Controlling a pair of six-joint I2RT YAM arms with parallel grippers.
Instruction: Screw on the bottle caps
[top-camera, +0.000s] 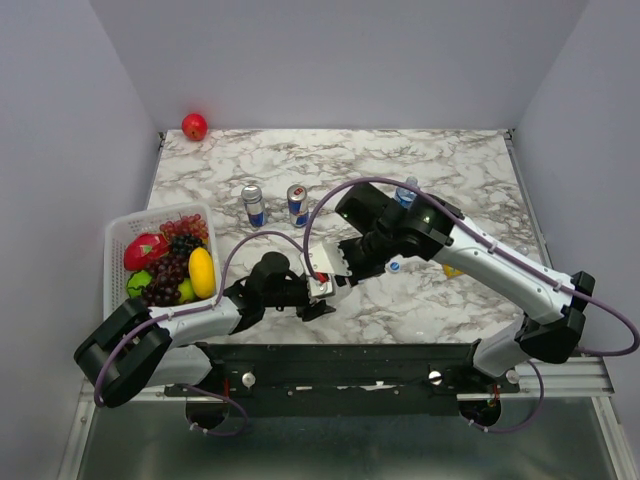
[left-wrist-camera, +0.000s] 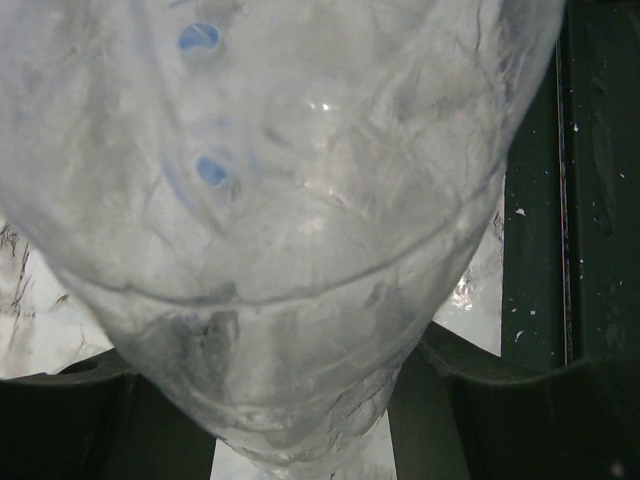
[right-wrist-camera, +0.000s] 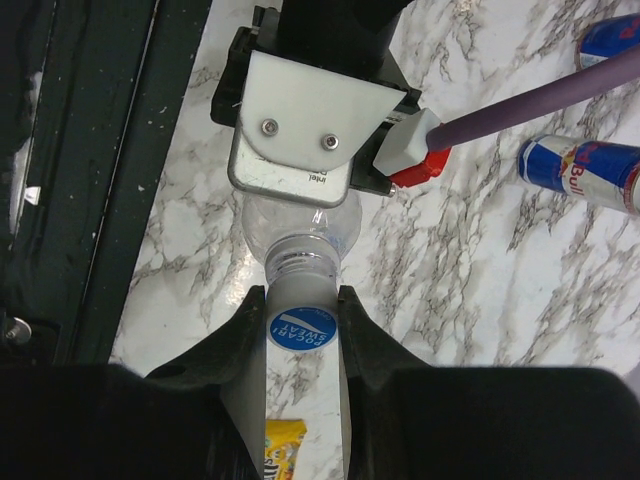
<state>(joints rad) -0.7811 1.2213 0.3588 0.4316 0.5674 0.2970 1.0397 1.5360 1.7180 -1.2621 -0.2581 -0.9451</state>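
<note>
Bottles number two in the top view, and two caps are certain. At the far left a white basket holds mixed fruit. A red apple sits alone at the upper-left corner of the marble table.

Right of the basket, in the upper middle, two blue-and-silver cans stand side by side without touching.

Below them, at the frame's centre, the left gripper is clenched around the first bottle, which is clear and unlabelled. In the left wrist view its body fills nearly the whole frame, wedged between the two dark fingers.

Just right of it, the right gripper pinches a blue cap with white print between its fingertips. The cap sits right at the mouth of that bottle's threaded neck; whether the threads have caught cannot be told. From the right wrist camera, the left gripper's white plate and a purple cable cover most of the bottle body.

Further right, the second bottle stands upright behind the right arm, half hidden by it and showing a blue band. Whether it is capped is unclear. A small blue-and-white bottle cap lies under that arm. A yellow item shows just beside it.
</note>
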